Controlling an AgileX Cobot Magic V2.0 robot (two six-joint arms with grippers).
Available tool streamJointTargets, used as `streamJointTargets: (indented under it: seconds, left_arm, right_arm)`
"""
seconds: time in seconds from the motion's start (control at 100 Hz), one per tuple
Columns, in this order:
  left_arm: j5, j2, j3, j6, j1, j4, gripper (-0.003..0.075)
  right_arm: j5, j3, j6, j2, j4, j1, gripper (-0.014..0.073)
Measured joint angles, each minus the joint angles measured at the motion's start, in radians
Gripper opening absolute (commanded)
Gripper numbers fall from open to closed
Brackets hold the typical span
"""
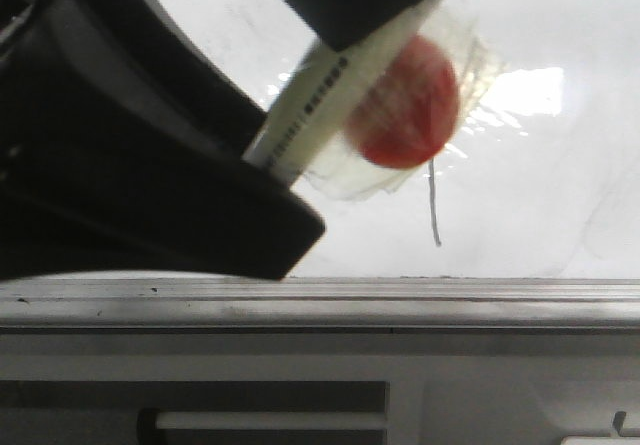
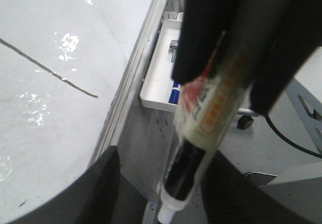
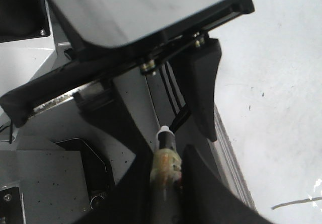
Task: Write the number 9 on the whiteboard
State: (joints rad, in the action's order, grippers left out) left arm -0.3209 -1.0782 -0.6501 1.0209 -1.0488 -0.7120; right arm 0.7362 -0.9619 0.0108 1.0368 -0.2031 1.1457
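Observation:
The whiteboard (image 1: 560,185) is glossy white with glare, and a grey rail (image 1: 400,300) runs along its lower edge. The number 9 (image 1: 434,205) is a thin black stroke on it, also seen in the left wrist view (image 2: 50,70) and the right wrist view (image 3: 297,202). My right gripper (image 3: 168,156) is shut on a white marker (image 2: 211,113) wrapped in clear tape with a red patch (image 1: 410,100). My left gripper (image 2: 166,156) is open, with its fingers either side of the marker's black-and-white end (image 2: 168,211), clear of it. The marker is off the board.
A white tray (image 2: 156,78) with a blue object (image 2: 174,94) hangs below the rail. A caster wheel (image 2: 245,122) and a black cable (image 2: 292,143) are on the floor. The left gripper's black fingers (image 3: 204,83) are close in front of the marker end.

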Motion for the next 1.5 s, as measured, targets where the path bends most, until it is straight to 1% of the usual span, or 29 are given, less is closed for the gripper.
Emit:
streamJointTargets:
  seconds: [0.08, 0.12, 0.38, 0.45, 0.5, 0.55, 0.6, 0.62, 0.63, 0.67, 0.72, 0.77, 0.83, 0.9, 0.94, 0.95, 0.97, 1.0, 1.01, 1.03, 1.04, 1.05, 1.08, 1.1, 1.15, 1.23, 1.32, 1.42, 1.5]
  left_arm:
    - [0.002, 0.000, 0.000, 0.000, -0.001, -0.021, 0.0036]
    - [0.000, 0.000, 0.000, 0.002, -0.003, -0.032, -0.0020]
    - [-0.008, -0.009, 0.000, 0.036, -0.007, -0.040, -0.0020]
    - [-0.011, -0.009, 0.000, 0.039, -0.007, -0.048, -0.0020]
    - [-0.012, -0.010, 0.000, 0.041, -0.007, -0.050, -0.0020]
    - [-0.013, -0.010, 0.000, 0.043, -0.007, -0.052, -0.0020]
    - [-0.015, -0.010, 0.000, 0.042, -0.007, -0.068, -0.0020]
    - [-0.018, -0.010, 0.002, 0.039, -0.007, -0.071, -0.0020]
    - [-0.020, -0.010, 0.002, 0.040, -0.007, -0.076, -0.0020]
    - [-0.020, -0.010, 0.002, 0.034, -0.007, -0.085, -0.0020]
    - [-0.016, -0.010, 0.002, 0.023, -0.007, -0.091, -0.0020]
    - [-0.006, -0.010, 0.002, 0.015, -0.007, -0.096, -0.0020]
    - [-0.001, -0.010, 0.002, 0.009, -0.007, -0.100, -0.0020]
    - [0.001, -0.010, 0.002, -0.002, -0.007, -0.105, -0.0020]
    - [0.001, -0.010, 0.002, -0.007, -0.007, -0.112, -0.0020]
    - [0.001, -0.010, 0.002, -0.012, -0.007, -0.115, -0.0020]
    - [0.004, -0.010, 0.002, -0.020, -0.007, -0.118, -0.0020]
    - [0.013, -0.010, 0.002, -0.034, -0.007, -0.128, -0.0020]
    - [0.015, -0.010, 0.002, -0.037, -0.007, -0.131, -0.0020]
    - [0.022, -0.010, 0.002, -0.049, -0.007, -0.139, -0.0020]
    - [0.024, -0.010, 0.002, -0.057, -0.007, -0.143, -0.0020]
    - [0.030, -0.010, 0.002, -0.061, -0.007, -0.148, -0.0020]
    - [0.043, -0.010, 0.002, -0.079, -0.007, -0.162, -0.0020]
    - [0.055, -0.010, 0.002, -0.093, -0.007, -0.171, -0.0020]
    - [0.090, -0.010, 0.002, -0.129, -0.007, -0.194, -0.0020]
    - [0.164, -0.015, 0.002, -0.183, -0.007, -0.240, -0.0021]
    - [0.276, -0.034, 0.002, -0.234, -0.007, -0.315, -0.0021]
    - [0.415, -0.083, 0.002, -0.253, -0.007, -0.424, -0.0021]
    - [0.486, -0.129, 0.002, -0.253, -0.007, -0.491, -0.0021]
  right_arm:
    - [-0.004, 0.000, 0.003, 0.000, -0.002, 0.000, -0.0069]
    - [-0.006, 0.000, 0.003, 0.000, -0.008, 0.000, -0.0069]
    - [-0.010, 0.000, 0.006, 0.000, -0.003, 0.000, -0.0067]
    - [-0.010, 0.000, 0.006, 0.000, -0.003, 0.000, -0.0034]
    - [-0.010, 0.000, 0.006, 0.000, -0.001, 0.000, 0.0027]
    - [-0.010, 0.000, 0.007, 0.000, -0.001, 0.000, 0.0128]
    - [-0.013, 0.000, 0.009, 0.000, -0.017, 0.000, 0.0274]
    - [-0.013, 0.000, 0.009, 0.000, -0.028, 0.000, 0.0312]
    - [-0.013, 0.000, 0.009, 0.000, -0.035, 0.000, 0.0349]
    - [-0.013, 0.000, 0.005, 0.000, -0.056, 0.000, 0.0451]
    - [-0.014, 0.000, -0.011, -0.010, -0.088, 0.000, 0.0538]
    - [-0.014, -0.002, -0.034, -0.032, -0.133, 0.000, 0.0570]
    - [-0.014, -0.017, -0.065, -0.060, -0.181, 0.001, 0.0555]
    - [-0.014, -0.040, -0.100, -0.110, -0.238, 0.001, 0.0477]
    - [-0.014, -0.051, -0.121, -0.143, -0.267, 0.001, 0.0391]
    - [-0.014, -0.051, -0.132, -0.154, -0.272, 0.001, 0.0357]
    - [-0.014, -0.056, -0.149, -0.166, -0.287, 0.001, 0.0321]
    - [-0.014, -0.058, -0.173, -0.194, -0.304, 0.001, 0.0224]
    - [-0.012, -0.058, -0.180, -0.205, -0.312, 0.001, 0.0204]
    - [-0.007, -0.060, -0.199, -0.221, -0.323, 0.001, 0.0122]
    - [-0.004, -0.060, -0.209, -0.226, -0.327, 0.001, 0.0122]
    - [0.001, -0.061, -0.214, -0.236, -0.332, 0.001, 0.0081]
    - [0.012, -0.061, -0.231, -0.256, -0.337, 0.001, 0.0001]
    - [0.022, -0.061, -0.240, -0.270, -0.342, 0.001, -0.0073]
    - [0.043, -0.061, -0.251, -0.303, -0.347, 0.001, -0.0057]
    - [0.074, -0.061, -0.282, -0.345, -0.364, 0.001, -0.0057]
    - [0.111, -0.059, -0.314, -0.376, -0.381, 0.001, -0.0057]
    - [0.153, -0.059, -0.342, -0.396, -0.391, 0.001, -0.0057]
    - [0.183, -0.059, -0.364, -0.401, -0.394, 0.001, -0.0057]
